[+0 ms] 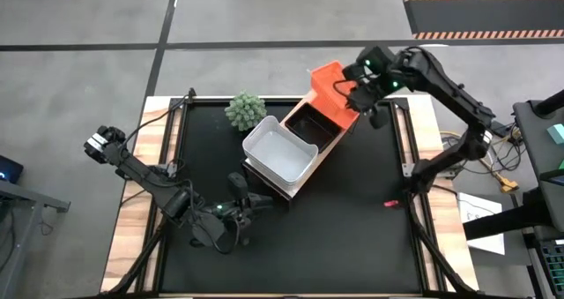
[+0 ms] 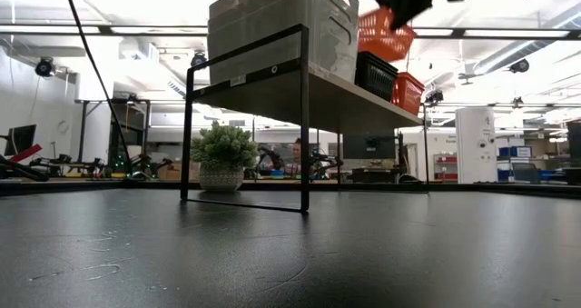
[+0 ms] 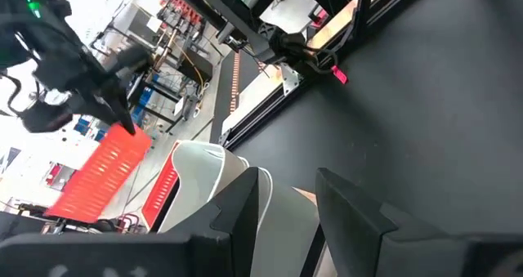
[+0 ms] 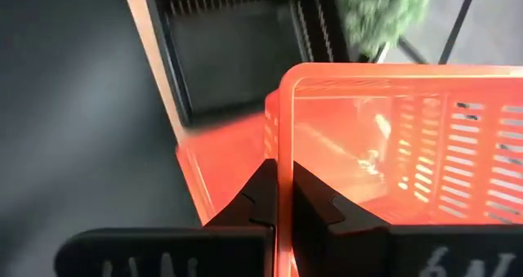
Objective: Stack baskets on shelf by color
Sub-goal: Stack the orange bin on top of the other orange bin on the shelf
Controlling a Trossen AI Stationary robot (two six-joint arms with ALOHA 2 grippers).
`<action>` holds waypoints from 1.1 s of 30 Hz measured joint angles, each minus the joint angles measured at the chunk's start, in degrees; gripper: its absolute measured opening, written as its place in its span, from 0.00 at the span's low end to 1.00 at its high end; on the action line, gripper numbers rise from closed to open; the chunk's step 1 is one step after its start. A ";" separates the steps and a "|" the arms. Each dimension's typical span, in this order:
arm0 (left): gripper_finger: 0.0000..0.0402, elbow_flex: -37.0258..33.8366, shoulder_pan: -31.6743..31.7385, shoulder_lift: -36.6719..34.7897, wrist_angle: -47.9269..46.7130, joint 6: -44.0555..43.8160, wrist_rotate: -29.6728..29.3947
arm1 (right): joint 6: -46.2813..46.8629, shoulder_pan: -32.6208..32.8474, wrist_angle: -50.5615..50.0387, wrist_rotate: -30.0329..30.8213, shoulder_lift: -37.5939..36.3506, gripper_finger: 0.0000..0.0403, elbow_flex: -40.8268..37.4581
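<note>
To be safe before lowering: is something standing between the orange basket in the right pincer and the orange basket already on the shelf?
Nothing visible. The right pincer holds the orange basket above the orange one on the shelf, with open air between them.

floor (image 1: 264,17): grey concrete | ceiling lights (image 2: 136,28): on | workbenches (image 2: 91,167): cluttered
</note>
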 joint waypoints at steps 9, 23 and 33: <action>0.27 -0.09 0.01 -0.21 3.17 3.29 0.02 | -11.39 -4.99 -3.59 1.00 2.42 0.02 -2.13; 0.27 -0.11 0.07 -0.26 3.52 5.54 0.00 | -13.41 -4.21 -5.52 2.22 2.46 0.02 -4.23; 0.27 -0.11 0.11 -0.26 3.52 5.54 0.00 | -13.44 -4.18 -4.66 2.24 3.88 0.02 -6.50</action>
